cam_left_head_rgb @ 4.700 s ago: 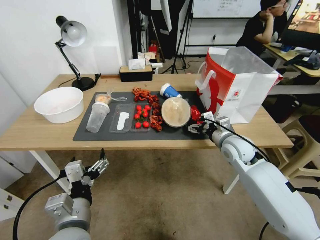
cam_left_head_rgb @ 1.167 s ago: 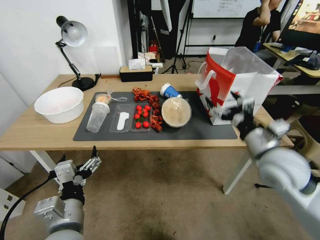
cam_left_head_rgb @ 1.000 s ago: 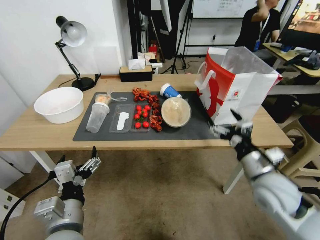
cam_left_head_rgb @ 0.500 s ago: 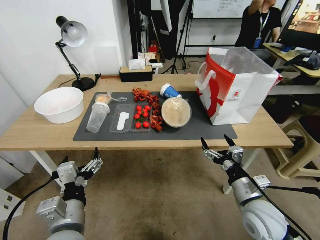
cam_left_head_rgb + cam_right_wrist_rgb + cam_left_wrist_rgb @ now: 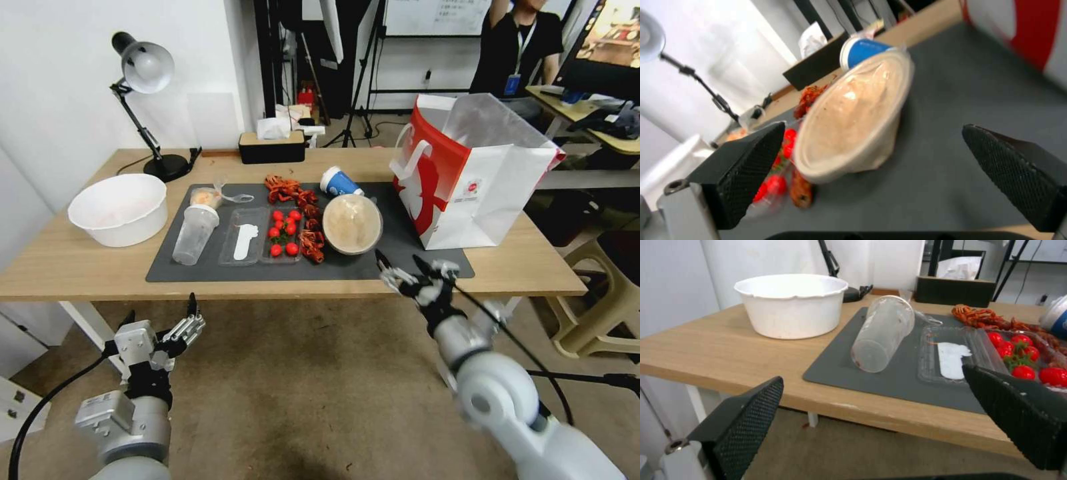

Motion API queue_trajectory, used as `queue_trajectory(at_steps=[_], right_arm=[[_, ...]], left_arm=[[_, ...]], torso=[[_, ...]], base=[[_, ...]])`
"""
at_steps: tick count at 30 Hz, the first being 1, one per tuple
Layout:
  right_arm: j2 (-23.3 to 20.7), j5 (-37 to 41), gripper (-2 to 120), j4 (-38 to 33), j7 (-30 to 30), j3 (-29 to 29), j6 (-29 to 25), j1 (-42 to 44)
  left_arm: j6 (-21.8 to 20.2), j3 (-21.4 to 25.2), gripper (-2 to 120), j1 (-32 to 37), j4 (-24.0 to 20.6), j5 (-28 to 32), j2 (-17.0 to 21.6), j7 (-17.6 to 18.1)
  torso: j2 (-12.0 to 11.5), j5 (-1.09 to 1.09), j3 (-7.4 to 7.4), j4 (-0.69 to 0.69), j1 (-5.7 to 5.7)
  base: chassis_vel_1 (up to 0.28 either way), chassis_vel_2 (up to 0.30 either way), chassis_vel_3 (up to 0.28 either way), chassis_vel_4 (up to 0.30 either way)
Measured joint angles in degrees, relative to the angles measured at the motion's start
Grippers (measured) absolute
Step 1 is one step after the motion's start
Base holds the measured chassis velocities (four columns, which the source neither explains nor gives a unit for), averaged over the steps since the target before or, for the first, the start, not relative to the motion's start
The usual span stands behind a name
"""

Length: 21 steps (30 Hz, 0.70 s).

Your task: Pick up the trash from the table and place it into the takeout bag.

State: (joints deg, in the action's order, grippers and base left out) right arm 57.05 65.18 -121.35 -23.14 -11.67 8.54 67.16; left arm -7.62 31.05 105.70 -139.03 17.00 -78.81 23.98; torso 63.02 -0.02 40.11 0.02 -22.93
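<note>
The beige lidded bowl (image 5: 352, 223) sits on the dark grey mat (image 5: 200, 270) of the table (image 5: 73, 267). Behind it lies the blue paper cup (image 5: 339, 181). A clear plastic cup (image 5: 193, 233) lies on its side at the mat's left, with the small knotted bag (image 5: 207, 197) just behind it. The white and red takeout bag (image 5: 480, 180) stands open at the right. My right gripper (image 5: 398, 260) is open at the mat's front edge, facing the bowl (image 5: 853, 116) and holding nothing. My left gripper (image 5: 160, 310) hangs open in front of the table, facing the clear cup (image 5: 885, 330).
A white tub (image 5: 119, 208) and a desk lamp (image 5: 143, 73) stand at the left, and a black tissue box (image 5: 272, 145) at the back. Crayfish shells (image 5: 297, 200), cherry tomatoes (image 5: 283, 233) and a clear tray (image 5: 243, 243) lie mid-mat. A plastic stool (image 5: 600, 293) stands at the right.
The red can by the bowl is gone from the mat. My right gripper came down from the bag, drew back to the table edge, then rose leftward to the mat's front edge. The left arm barely moved.
</note>
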Motion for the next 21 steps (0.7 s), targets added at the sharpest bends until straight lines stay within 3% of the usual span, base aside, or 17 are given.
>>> queue_trajectory(at_steps=[4,12,21], right_arm=[[0.9,8.9,100,1.1,-4.5,1.9,2.9,-4.9],[2.3,18.7,100,3.6,-10.2,3.5,6.7,-11.2],[4.0,19.6,100,6.7,-14.8,5.0,7.3,-15.7]], left_arm=[[0.6,0.2,100,0.4,0.0,-0.3,-0.1,0.1],[0.5,0.0,100,0.1,0.1,-0.2,0.2,0.1],[-0.1,-0.6,100,0.0,0.0,-0.2,0.2,0.9]], torso=[[0.0,0.01,0.0,-0.02,0.01],[0.0,0.01,0.0,-0.02,0.0],[0.0,0.02,0.0,-0.02,0.0]], base=[[0.0,0.0,0.0,0.0],[0.0,0.0,0.0,0.0],[0.0,0.0,0.0,0.0]])
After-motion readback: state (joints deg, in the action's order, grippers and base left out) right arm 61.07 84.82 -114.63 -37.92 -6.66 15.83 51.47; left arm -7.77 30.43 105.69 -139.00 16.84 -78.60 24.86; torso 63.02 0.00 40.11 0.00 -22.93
